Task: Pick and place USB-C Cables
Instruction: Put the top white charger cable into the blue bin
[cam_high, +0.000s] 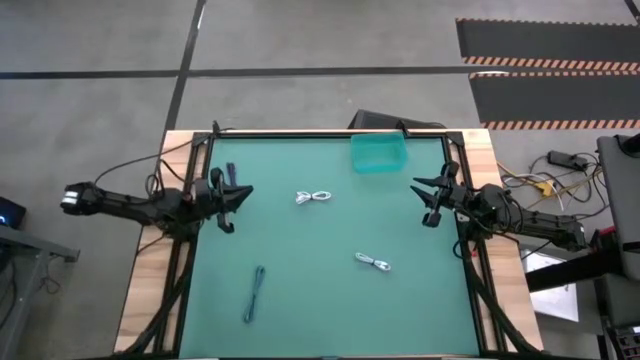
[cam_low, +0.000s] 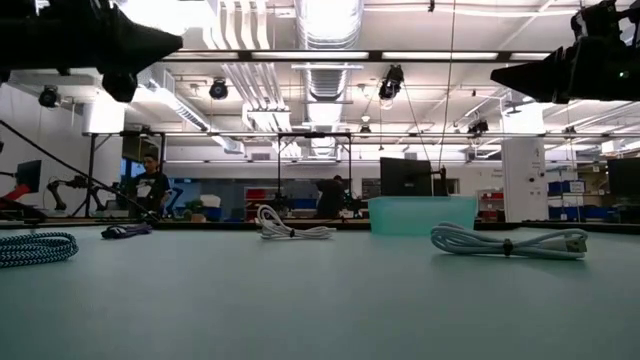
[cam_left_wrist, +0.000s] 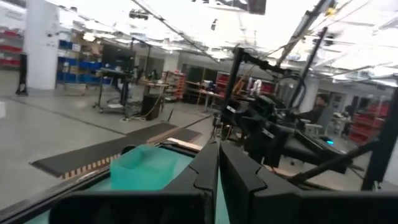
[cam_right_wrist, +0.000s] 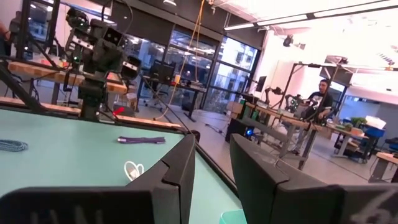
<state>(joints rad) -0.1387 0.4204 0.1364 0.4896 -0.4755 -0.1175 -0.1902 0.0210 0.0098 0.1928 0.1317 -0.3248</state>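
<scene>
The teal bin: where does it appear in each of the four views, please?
High view: teal bin at the mat's far edge, right of centre.
Low view: right of centre, behind a white cable.
Left wrist view: lower left, beside the shut left gripper.
Right wrist view: only a corner, at the bottom edge.
Shared landmark: the green mat.

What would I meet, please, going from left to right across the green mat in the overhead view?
Left gripper → dark cable → white cable → second white cable and teal bin, about level → right gripper.
</scene>
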